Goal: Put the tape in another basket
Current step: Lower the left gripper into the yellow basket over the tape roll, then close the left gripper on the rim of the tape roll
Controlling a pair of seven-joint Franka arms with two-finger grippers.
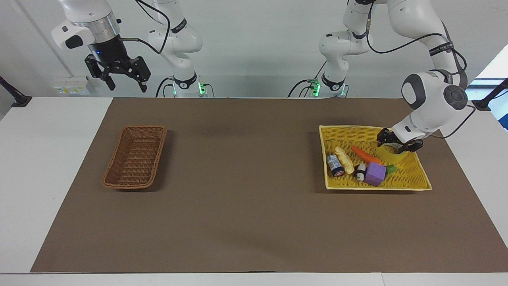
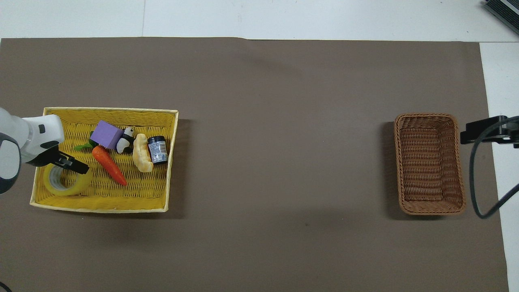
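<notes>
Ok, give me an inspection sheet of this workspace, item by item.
Surface: white table under a brown mat.
Job's things: tape in the yellow basket; brown basket holds nothing seen.
Clutter: carrot, purple block, panda figure, small jar, pale toy, all in the yellow basket.
Grippers: left pincer down at the tape; right pincer open, waiting high.
Cables: black, along both arms.
Surroundings: white wall.

Tape (image 2: 65,184) in big basket (image 2: 121,205) w/ toys, left arm's end; small basket (image 2: 429,162) right arm's end.
</notes>
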